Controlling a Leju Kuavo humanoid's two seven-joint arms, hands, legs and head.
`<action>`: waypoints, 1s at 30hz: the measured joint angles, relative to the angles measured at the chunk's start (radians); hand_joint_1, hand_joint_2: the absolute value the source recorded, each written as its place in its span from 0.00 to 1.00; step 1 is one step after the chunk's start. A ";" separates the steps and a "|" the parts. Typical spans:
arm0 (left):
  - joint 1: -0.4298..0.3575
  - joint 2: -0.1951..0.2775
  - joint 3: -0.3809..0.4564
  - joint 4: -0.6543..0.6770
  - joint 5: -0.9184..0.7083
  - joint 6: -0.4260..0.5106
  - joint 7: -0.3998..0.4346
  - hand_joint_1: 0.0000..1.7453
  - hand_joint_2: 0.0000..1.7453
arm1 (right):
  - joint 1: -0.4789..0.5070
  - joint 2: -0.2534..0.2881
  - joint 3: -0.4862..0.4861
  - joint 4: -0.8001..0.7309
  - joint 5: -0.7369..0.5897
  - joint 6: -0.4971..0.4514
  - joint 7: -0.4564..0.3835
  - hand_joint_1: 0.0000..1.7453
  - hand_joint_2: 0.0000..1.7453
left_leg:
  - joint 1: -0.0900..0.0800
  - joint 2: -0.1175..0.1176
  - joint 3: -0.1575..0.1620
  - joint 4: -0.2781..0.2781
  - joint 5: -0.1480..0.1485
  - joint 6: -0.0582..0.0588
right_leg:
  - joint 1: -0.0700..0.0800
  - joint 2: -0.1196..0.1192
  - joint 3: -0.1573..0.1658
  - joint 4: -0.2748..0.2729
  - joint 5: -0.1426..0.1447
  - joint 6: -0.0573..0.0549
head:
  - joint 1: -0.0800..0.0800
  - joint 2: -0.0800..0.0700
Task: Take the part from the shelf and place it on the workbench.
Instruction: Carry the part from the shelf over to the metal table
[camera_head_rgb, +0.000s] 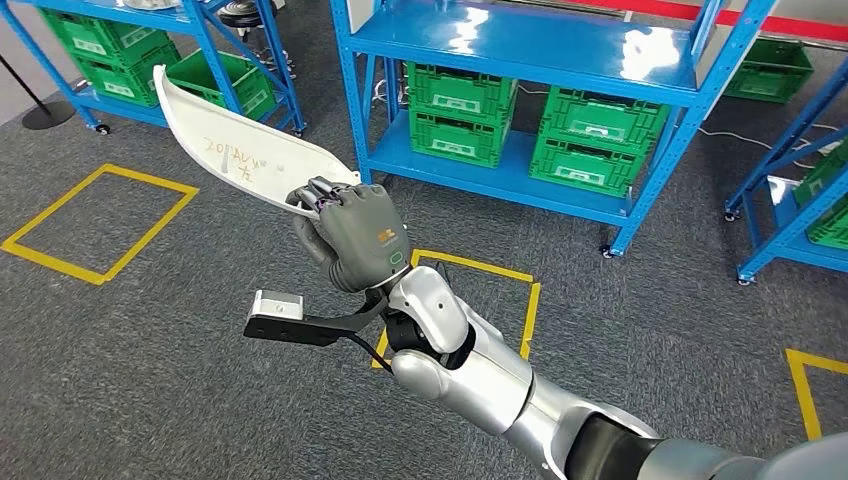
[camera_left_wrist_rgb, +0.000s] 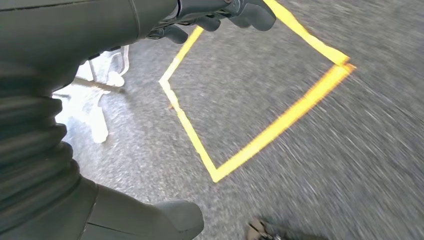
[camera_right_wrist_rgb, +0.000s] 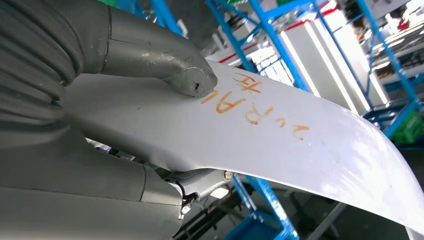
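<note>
Grey carpeted floor (camera_head_rgb: 150, 400) carries yellow tape squares: one at left (camera_head_rgb: 100, 222), one at centre (camera_head_rgb: 478, 300), one at the right edge (camera_head_rgb: 815, 385). Green crates (camera_head_rgb: 540, 125) occupy the lower tier of the rack at upper centre. A black round stand base (camera_head_rgb: 48, 113) sits at upper left.

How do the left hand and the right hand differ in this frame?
The right hand is raised in front of the robot and grips the white part, thumb pressed on its face; the left hand holds nothing, fingers curled above the grey floor. Both are grey.
</note>
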 joint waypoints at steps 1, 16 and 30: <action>0.001 0.007 0.002 -0.001 -0.002 0.002 0.004 0.00 1.00 | 0.003 0.004 -0.005 0.000 0.000 -0.002 0.000 1.00 1.00 | -0.003 0.020 0.037 -0.064 0.019 0.006 | 0.003 -0.012 0.001 0.001 -0.002 0.004 | 0.000 0.000; 0.006 0.026 0.005 -0.003 -0.014 -0.004 -0.010 0.00 1.00 | 0.039 0.016 -0.041 0.005 0.013 -0.018 -0.001 1.00 1.00 | -0.003 -0.134 0.054 -0.119 0.045 0.054 | -0.003 0.139 -0.048 0.082 -0.011 0.032 | 0.006 0.000; -0.042 0.029 0.000 -0.003 -0.066 -0.039 0.002 0.00 1.00 | -0.011 -0.008 -0.057 0.026 -0.033 -0.063 -0.023 1.00 1.00 | 0.004 -0.023 -0.049 0.081 -0.029 -0.002 | 0.001 0.015 -0.018 -0.007 0.024 -0.006 | 0.001 0.000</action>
